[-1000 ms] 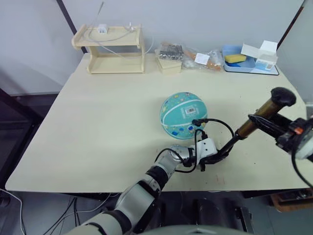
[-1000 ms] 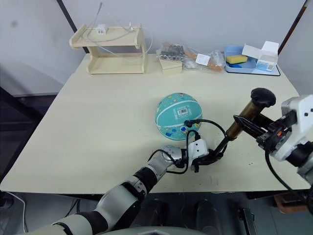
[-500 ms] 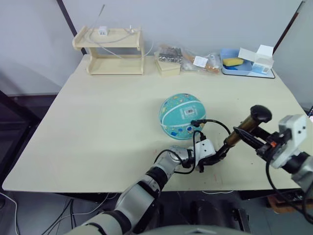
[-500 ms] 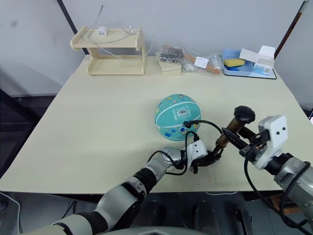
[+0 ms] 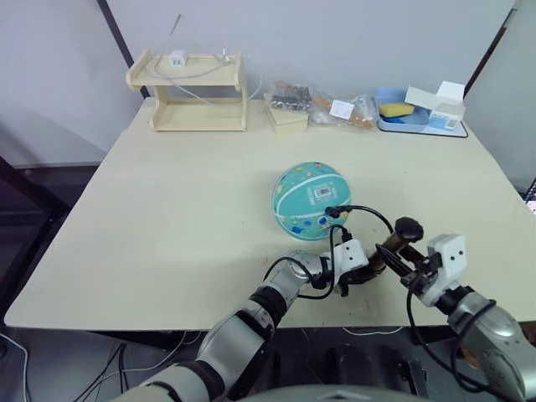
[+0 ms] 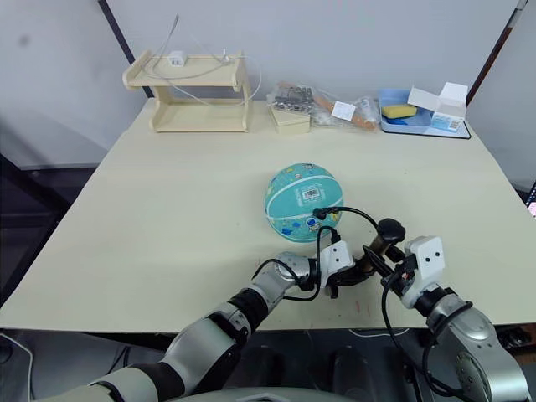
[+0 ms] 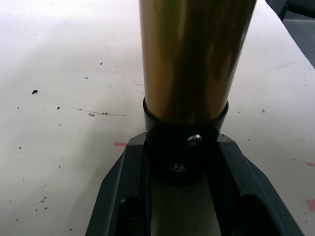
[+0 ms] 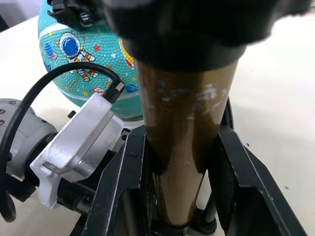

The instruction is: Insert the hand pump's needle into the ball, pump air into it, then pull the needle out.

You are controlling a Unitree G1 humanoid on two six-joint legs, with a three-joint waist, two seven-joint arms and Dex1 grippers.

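The teal ball (image 5: 303, 194) rests mid-table. A small black fitting (image 5: 332, 211) sits against the ball's front right; the needle pin itself is hidden. From the fitting a black hose (image 5: 368, 211) arcs over to the hand pump (image 6: 374, 245), which leans low just right of the ball. My left gripper (image 5: 367, 270) is shut on the pump's black bottom cap (image 7: 183, 147). My right gripper (image 5: 395, 256) is shut on the brass barrel (image 8: 182, 132) just under the black handle (image 5: 408, 226).
A wooden shelf (image 5: 188, 92) with a white cable stands at the back left. Plastic bags of small parts (image 5: 314, 94) and a blue tray (image 5: 402, 121) holding a sponge and white boxes line the back edge. Both grippers work near the table's front edge (image 5: 377, 311).
My right gripper has come down and left with the pump's handle, close to the left gripper. The pump now looks much shorter and lower. Ball and left gripper stayed put.
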